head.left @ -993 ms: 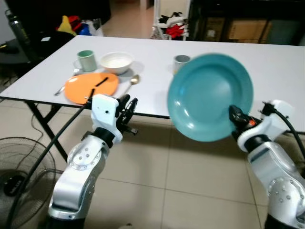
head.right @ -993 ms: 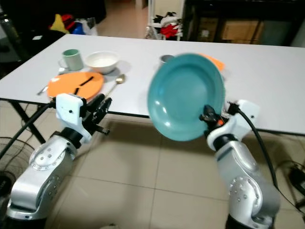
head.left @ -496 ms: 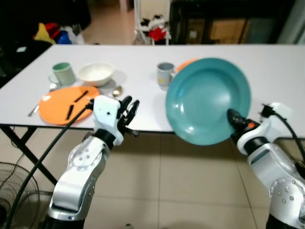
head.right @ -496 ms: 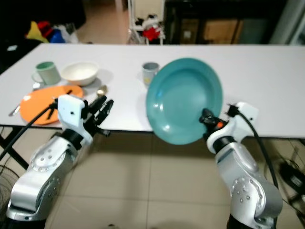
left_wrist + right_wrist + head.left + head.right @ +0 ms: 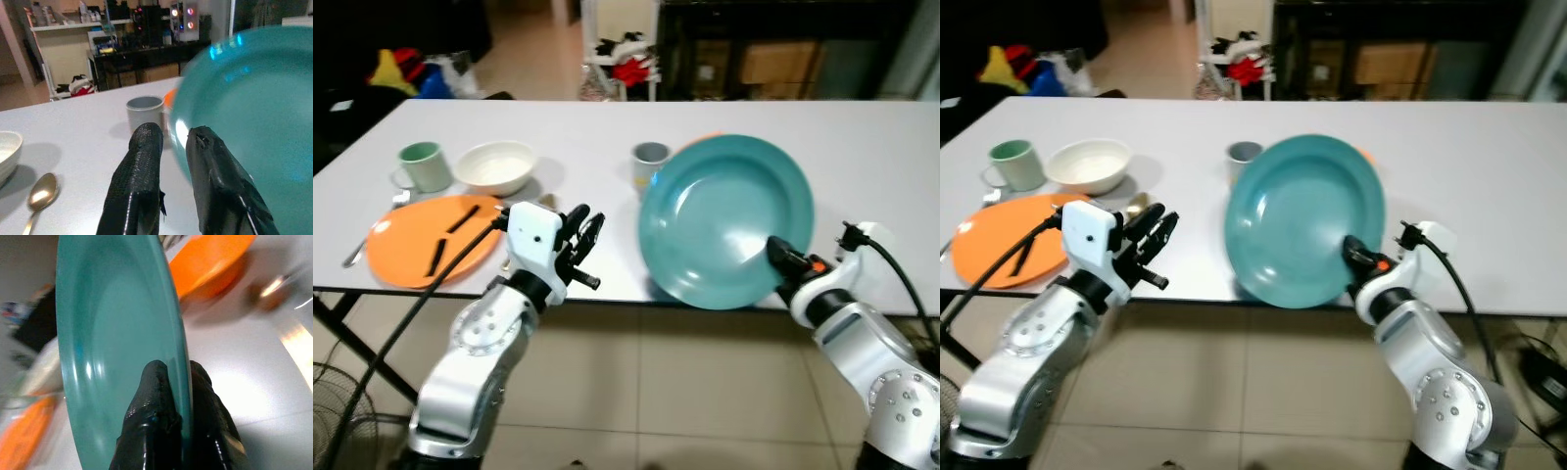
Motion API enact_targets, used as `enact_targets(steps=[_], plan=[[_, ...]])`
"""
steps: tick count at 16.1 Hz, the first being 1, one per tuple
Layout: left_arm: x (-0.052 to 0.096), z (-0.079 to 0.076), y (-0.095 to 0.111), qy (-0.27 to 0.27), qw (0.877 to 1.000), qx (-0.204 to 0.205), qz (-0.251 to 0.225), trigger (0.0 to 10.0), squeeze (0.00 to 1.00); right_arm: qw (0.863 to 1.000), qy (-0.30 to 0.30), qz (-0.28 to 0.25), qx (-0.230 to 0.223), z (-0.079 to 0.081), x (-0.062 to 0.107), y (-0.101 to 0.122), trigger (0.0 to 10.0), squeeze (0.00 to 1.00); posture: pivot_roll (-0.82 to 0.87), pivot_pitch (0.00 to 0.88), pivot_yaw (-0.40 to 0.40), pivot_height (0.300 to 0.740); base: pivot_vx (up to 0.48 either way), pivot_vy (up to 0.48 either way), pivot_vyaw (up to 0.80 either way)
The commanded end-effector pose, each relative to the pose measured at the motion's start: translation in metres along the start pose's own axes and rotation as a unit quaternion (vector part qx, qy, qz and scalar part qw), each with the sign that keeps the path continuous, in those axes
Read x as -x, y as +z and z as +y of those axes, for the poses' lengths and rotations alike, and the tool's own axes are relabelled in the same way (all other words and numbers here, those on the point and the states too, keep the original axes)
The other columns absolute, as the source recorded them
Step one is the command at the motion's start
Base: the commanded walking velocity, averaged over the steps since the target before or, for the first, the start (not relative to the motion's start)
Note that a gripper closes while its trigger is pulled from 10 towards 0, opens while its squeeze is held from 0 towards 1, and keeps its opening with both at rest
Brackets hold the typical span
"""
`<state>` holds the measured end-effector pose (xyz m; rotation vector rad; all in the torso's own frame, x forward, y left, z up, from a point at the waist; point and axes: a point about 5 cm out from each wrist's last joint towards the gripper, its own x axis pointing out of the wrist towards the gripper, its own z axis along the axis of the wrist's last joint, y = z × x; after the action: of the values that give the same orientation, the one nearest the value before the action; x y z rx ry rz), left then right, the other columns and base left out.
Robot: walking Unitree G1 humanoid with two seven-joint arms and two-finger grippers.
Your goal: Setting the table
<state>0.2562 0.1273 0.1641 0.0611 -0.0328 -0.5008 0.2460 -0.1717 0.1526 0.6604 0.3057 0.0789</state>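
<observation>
White tabletop (image 5: 862,147) runs across the scene, tiled floor below, dark shelving behind.

Right gripper (image 5: 177,396): two black fingers (image 5: 155,406) pinch the rim of the teal plate (image 5: 724,220), one finger on each face. Plate stands tilted, nearly on edge, concave face turned toward the robot and slightly up, gripped rim low at the near tabletop edge, far rim leaning back over the tabletop. It hides part of an orange dish (image 5: 210,264) behind it.

Left gripper (image 5: 579,245): fingers (image 5: 137,181) close together with a narrow gap, holding nothing, raised at the near tabletop edge, pointing toward the grey cup (image 5: 651,162).

Outward on the tabletop: grey cup just beside the plate's left rim. A gold spoon (image 5: 39,193) lies near the left gripper. Farther left, a white bowl (image 5: 495,166) and green mug (image 5: 423,165) side by side; in front of them an orange plate (image 5: 426,250) with two dark sticks (image 5: 450,235) lying on it.
</observation>
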Motion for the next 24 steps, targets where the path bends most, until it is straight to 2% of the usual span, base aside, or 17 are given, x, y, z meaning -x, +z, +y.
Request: enact_targets(steps=[1,2,4,7,9,11,15,20,24], plan=[[0.002,-0.003,-0.003,-0.021,1.000,0.000,0.015,10.0,0.00,1.000,0.021,0.002,-0.016,0.007,-0.001,0.002,10.0,0.00,0.07,0.000,0.041,0.740,0.000,0.000,0.00],[0.006,-0.010,-0.007,-0.077,0.996,-0.005,0.033,10.0,0.00,0.997,0.014,0.002,-0.070,0.003,-0.003,0.002,10.0,0.00,0.07,0.000,0.041,0.740,0.000,0.000,0.00],[0.009,-0.016,-0.007,-0.119,0.992,-0.007,0.039,10.0,0.00,0.992,0.001,0.014,-0.121,-0.004,-0.006,-0.001,10.0,0.00,0.07,0.000,0.045,0.740,0.000,0.000,0.00],[0.010,-0.018,-0.007,-0.151,0.987,-0.012,0.048,10.0,0.00,0.984,-0.018,0.045,-0.171,-0.009,-0.010,-0.008,10.0,0.00,0.07,0.000,0.049,0.740,0.000,0.000,0.00],[0.011,-0.020,-0.008,-0.177,0.982,-0.020,0.057,10.0,0.00,0.972,-0.066,0.051,-0.222,-0.020,-0.016,-0.009,10.0,0.00,0.07,0.000,0.052,0.740,0.000,0.000,0.00],[0.010,-0.022,-0.008,-0.190,0.980,-0.027,0.060,10.0,0.00,0.958,-0.081,0.053,-0.270,-0.027,-0.023,-0.006,10.0,0.00,0.07,0.000,0.053,0.740,0.000,0.000,0.00],[0.010,-0.022,-0.007,-0.199,0.978,-0.029,0.062,10.0,0.00,0.953,-0.104,0.089,-0.269,-0.033,-0.036,0.000,10.0,0.00,0.07,0.000,0.054,0.740,0.000,0.000,0.00],[0.011,-0.024,-0.008,-0.201,0.977,-0.030,0.064,10.0,0.00,0.946,-0.121,0.122,-0.275,-0.035,-0.052,-0.003,10.0,0.00,0.08,0.000,0.048,0.740,0.000,0.000,0.00],[0.011,-0.024,-0.008,-0.199,0.977,-0.031,0.064,10.0,0.00,0.951,-0.136,0.127,-0.247,-0.039,-0.064,-0.004,10.0,0.00,0.09,0.000,0.045,0.740,0.000,0.000,0.00]])
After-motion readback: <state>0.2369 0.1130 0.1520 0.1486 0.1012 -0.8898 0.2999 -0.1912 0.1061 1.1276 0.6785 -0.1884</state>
